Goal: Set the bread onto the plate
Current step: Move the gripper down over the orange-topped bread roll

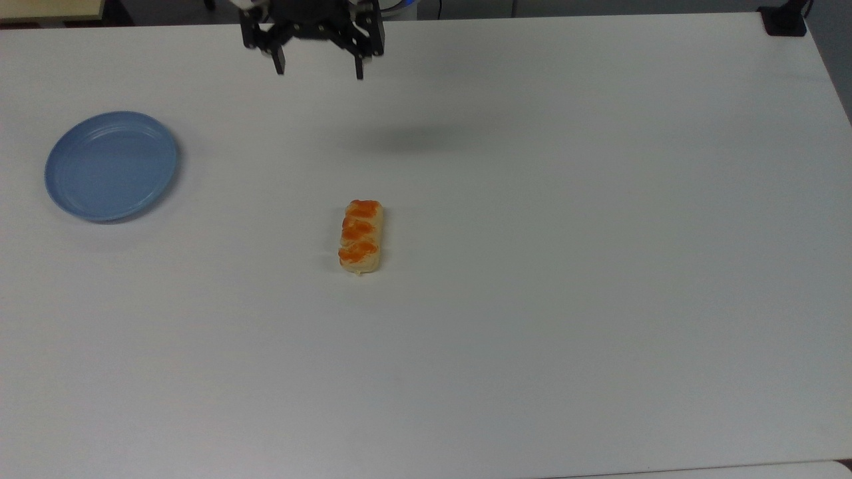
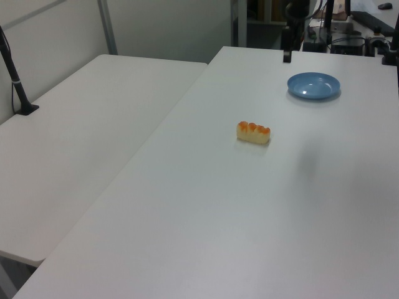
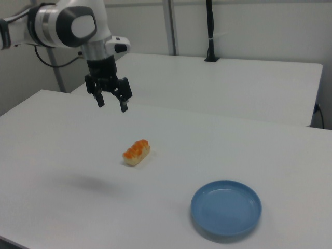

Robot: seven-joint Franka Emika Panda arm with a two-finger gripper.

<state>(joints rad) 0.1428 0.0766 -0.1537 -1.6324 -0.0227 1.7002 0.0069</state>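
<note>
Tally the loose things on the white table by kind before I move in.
bread: 1
plate: 1
Total: 2

White table (image 1: 599, 266) butts against a second white table (image 2: 81, 137); black clamp post (image 2: 15, 81) stands on the latter, metal upright (image 2: 107, 28) behind it.
</note>
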